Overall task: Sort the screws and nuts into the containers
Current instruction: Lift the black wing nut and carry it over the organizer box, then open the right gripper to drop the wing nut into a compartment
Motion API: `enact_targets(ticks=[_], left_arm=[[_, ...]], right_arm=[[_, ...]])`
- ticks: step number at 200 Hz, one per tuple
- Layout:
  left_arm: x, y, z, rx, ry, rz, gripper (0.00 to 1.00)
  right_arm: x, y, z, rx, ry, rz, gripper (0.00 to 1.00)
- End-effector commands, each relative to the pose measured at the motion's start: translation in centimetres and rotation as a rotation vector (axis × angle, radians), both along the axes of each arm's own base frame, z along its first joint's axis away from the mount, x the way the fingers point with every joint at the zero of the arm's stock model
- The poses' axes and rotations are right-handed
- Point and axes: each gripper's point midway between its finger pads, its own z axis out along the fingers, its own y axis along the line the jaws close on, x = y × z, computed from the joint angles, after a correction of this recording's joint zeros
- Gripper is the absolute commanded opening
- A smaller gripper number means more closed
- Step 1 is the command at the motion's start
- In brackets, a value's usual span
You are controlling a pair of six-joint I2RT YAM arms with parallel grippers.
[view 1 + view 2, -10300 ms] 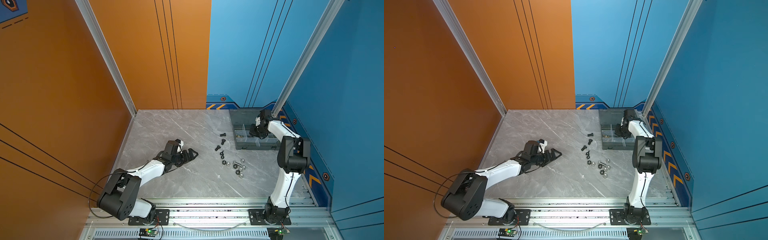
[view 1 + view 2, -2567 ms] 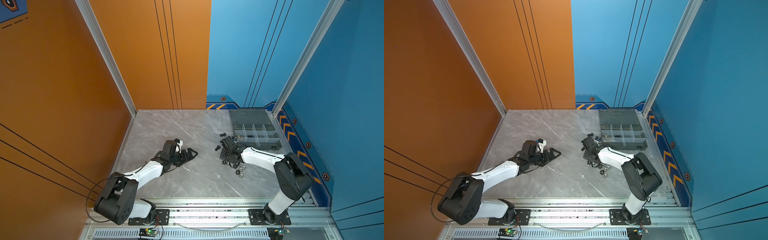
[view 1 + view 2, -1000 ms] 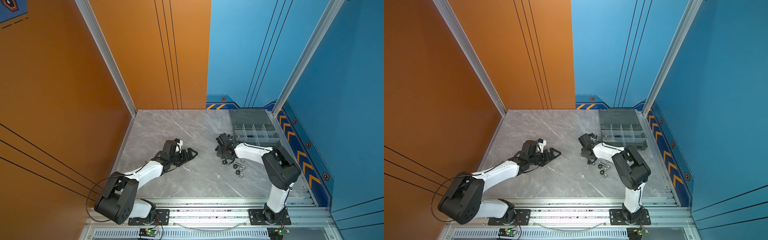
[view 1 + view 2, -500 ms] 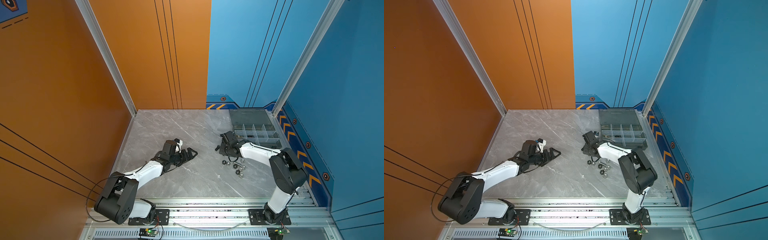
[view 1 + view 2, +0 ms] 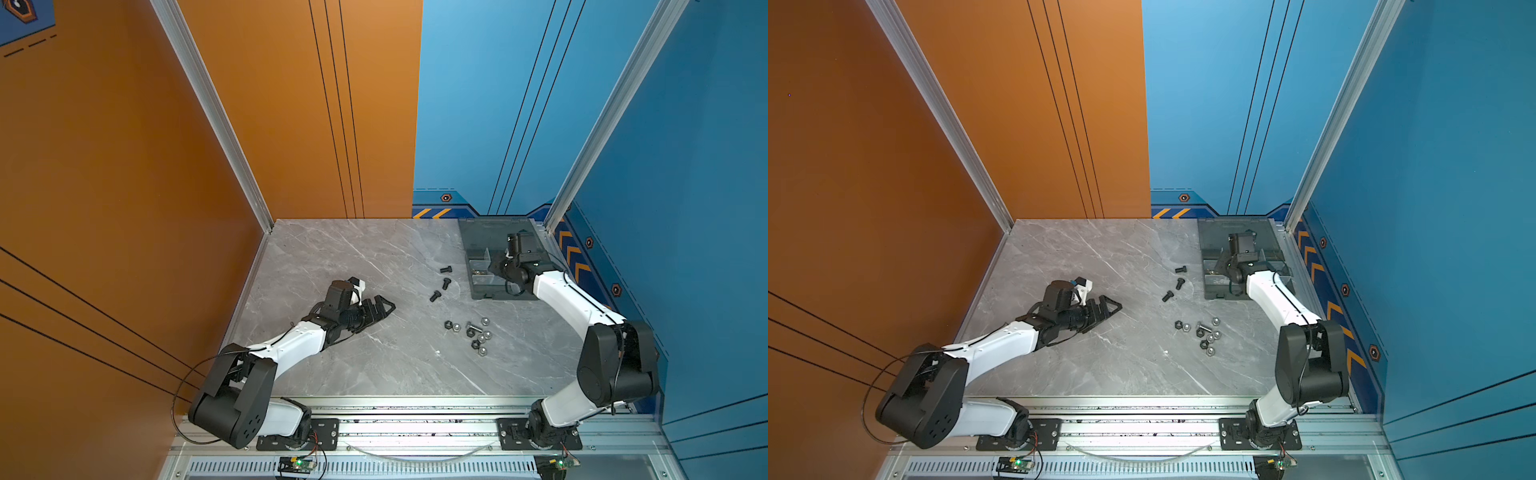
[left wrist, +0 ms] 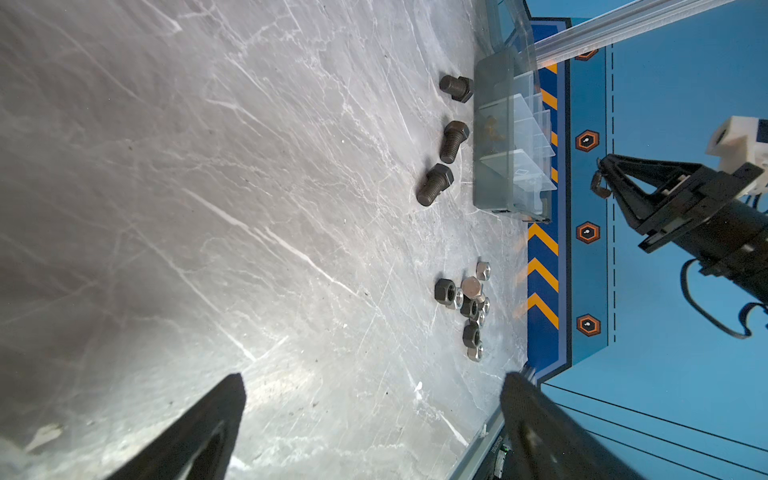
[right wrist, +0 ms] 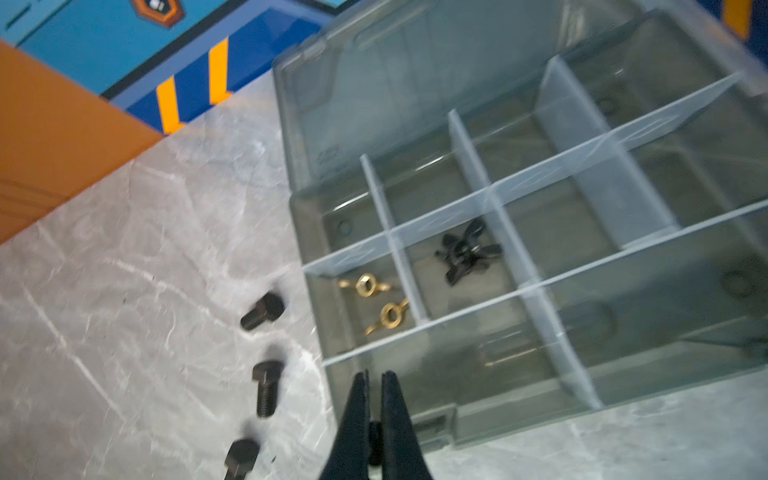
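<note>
Only the right wrist view is showing me what the organizer box (image 7: pixel 312 232) is holding: brass wing nuts (image 7: pixel 365 286) in one compartment, black wing nuts (image 7: pixel 464 254) in the next. The right gripper (image 7: pixel 375 375) is pinching a small black piece (image 6: pixel 598 189) over the box; the left gripper (image 6: pixel 374 376) is lying spread wide. Black screws (image 7: pixel 264 386) are lying beside the box.

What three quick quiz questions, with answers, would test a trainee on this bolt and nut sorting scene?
1. How many black bolts lie loose on the table beside the organizer box?
2. True or false: the right gripper is wide open.
3. The brass wing nuts share their compartment with: A) black wing nuts, B) nothing else, C) silver nuts.
Key: 1) three; 2) false, it is shut on a small black part; 3) B.
</note>
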Motion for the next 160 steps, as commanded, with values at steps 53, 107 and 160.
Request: enact_targets(ticks=[53, 107, 160], left_arm=[[0.1, 0.2, 0.7, 0.001, -0.017, 0.011, 0.98], [0.0, 0.2, 0.9, 0.007, -0.019, 0.013, 0.98], [0.2, -0.1, 1.1, 0.015, -0.023, 0.009, 0.98]], right_arm=[[3.9, -5.9, -3.2, -0.001, 0.096, -0.088, 0.00], [5.7, -5.4, -5.3, 0.043, 0.122, -0.081, 0.00], [6.0, -4.9, -6.8, 0.047, 0.171, -0.070, 0.03]])
